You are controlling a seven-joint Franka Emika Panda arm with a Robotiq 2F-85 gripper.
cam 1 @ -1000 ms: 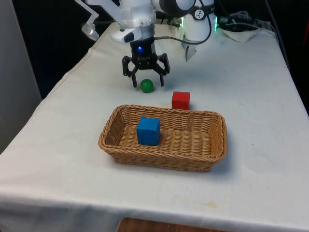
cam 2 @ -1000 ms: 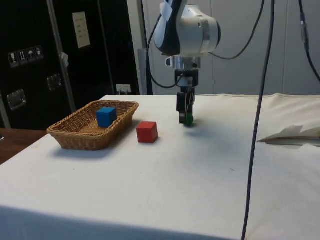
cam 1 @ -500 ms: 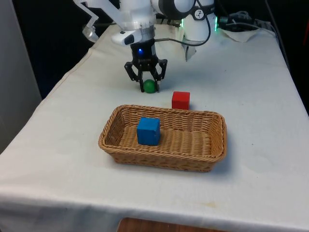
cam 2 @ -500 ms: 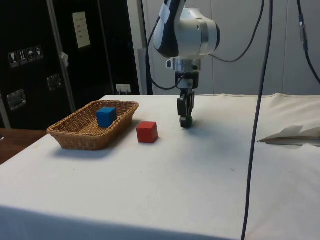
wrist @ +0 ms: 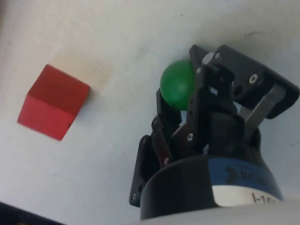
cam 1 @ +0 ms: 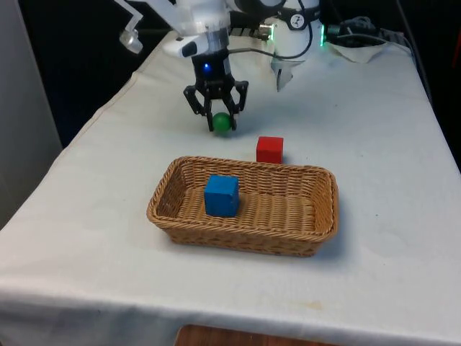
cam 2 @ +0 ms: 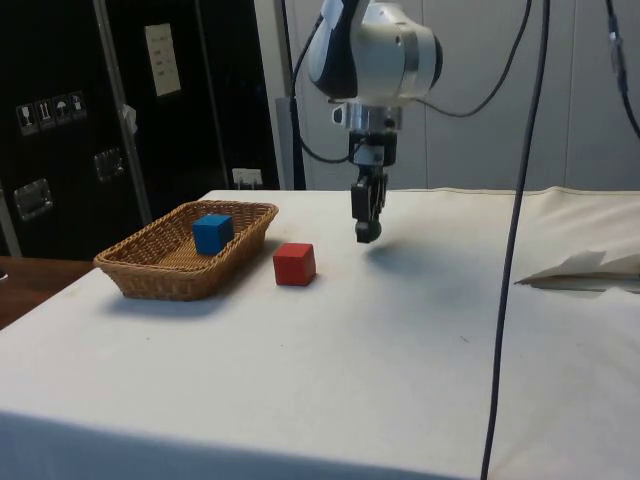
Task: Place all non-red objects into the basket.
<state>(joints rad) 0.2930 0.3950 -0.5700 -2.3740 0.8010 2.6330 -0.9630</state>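
Gripping small glossy green ball, gripper pinches it just above cloth, beyond wicker basket; ball half hidden behind fingers. Blue cube inside basket.

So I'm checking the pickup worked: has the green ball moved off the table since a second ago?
Yes. The green ball has gone up with the hand, now clear of the cloth and higher against the red block.
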